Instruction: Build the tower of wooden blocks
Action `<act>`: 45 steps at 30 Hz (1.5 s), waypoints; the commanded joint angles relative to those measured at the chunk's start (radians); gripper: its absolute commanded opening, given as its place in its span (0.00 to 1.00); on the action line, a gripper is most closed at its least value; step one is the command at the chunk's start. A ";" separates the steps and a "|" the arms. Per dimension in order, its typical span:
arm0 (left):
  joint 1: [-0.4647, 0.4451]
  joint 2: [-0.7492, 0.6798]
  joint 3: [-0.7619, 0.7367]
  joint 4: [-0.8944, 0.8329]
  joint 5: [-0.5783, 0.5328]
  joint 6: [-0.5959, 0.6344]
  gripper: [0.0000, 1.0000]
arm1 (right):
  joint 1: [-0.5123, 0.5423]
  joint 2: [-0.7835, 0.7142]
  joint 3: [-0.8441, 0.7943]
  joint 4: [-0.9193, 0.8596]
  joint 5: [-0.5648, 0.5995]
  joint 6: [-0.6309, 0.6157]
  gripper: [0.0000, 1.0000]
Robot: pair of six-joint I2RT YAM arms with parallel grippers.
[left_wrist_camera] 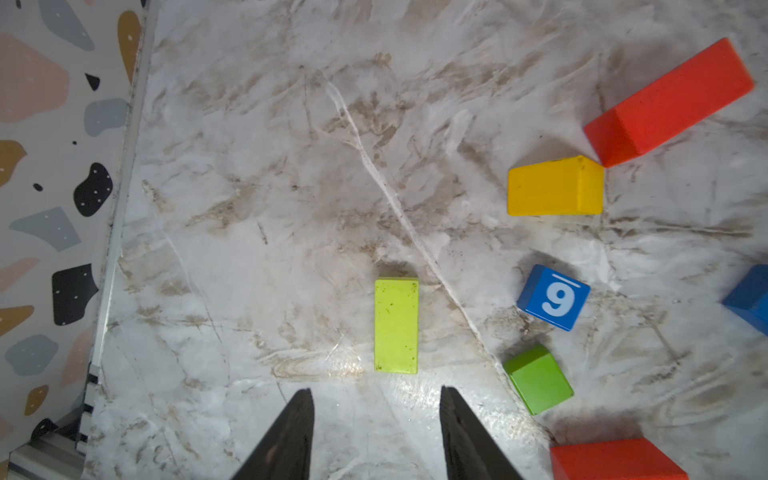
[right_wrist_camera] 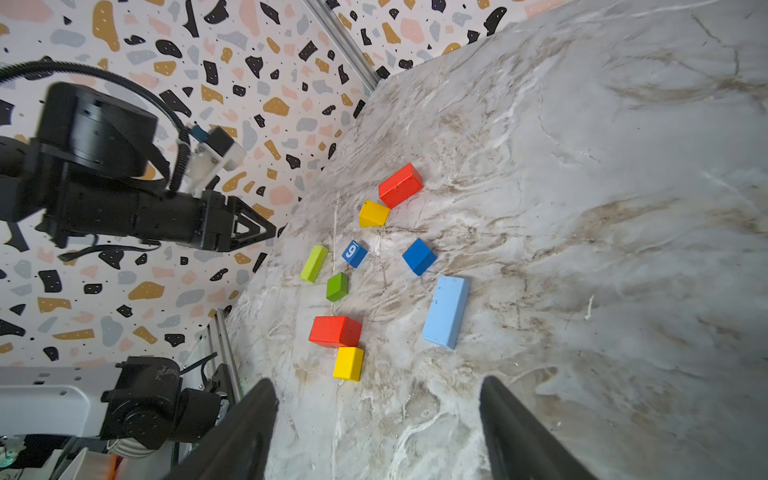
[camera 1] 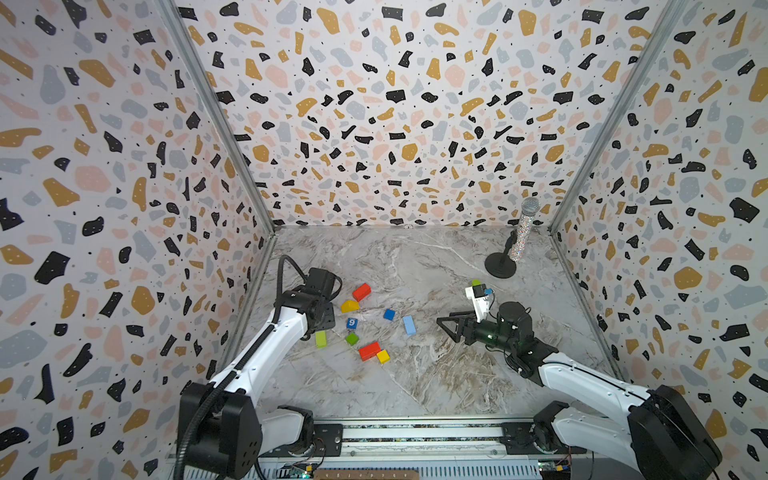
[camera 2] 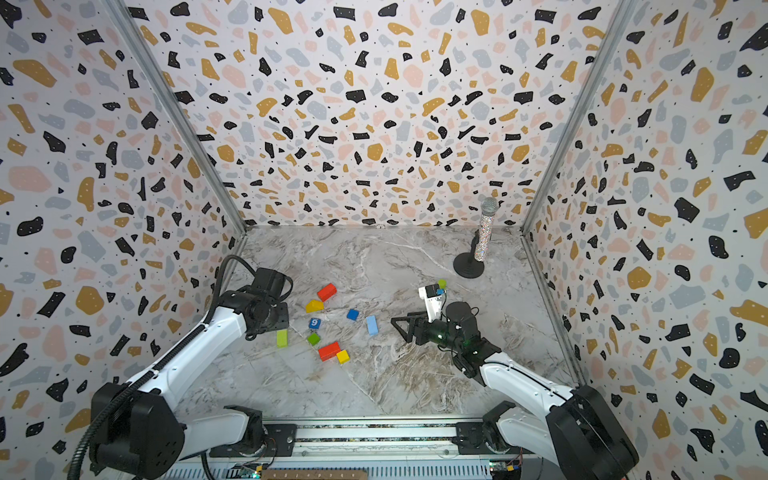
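**Blocks loose, no tower yet**

The left end effector [left_wrist_camera: 376,390] hangs parted and empty, tips just short of the lime block [left_wrist_camera: 396,326]. Across the bench [camera 1: 415,382] a red brick [camera 1: 361,292], yellow cube [camera 1: 382,356], blue cube [camera 1: 389,314] and light blue brick [camera 1: 409,325] lie loose, none stacked. The right end effector [right_wrist_camera: 378,382] gapes wide, holding nothing, clear of them.

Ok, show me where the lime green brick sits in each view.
Top view: lime green brick, the leftmost block.
Top view: same spot.
Left wrist: just ahead of the open left gripper, untouched.
Right wrist: beside the blue "9" cube, at.
Landmark: that blue "9" cube, next to it everywhere.
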 commanded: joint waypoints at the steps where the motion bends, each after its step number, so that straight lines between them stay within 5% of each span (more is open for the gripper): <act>1: 0.021 0.030 -0.008 0.049 -0.025 -0.002 0.45 | -0.011 -0.018 -0.021 0.096 -0.043 0.041 0.78; 12: 0.027 0.162 -0.030 0.187 0.055 0.022 0.44 | -0.032 -0.024 -0.053 0.162 -0.087 0.065 0.77; 21: 0.043 0.205 -0.063 0.218 0.040 -0.034 0.66 | -0.034 -0.029 -0.065 0.188 -0.103 0.064 0.77; 45: 0.044 0.195 -0.213 0.359 0.036 -0.156 0.47 | -0.034 -0.065 -0.078 0.200 -0.116 0.063 0.77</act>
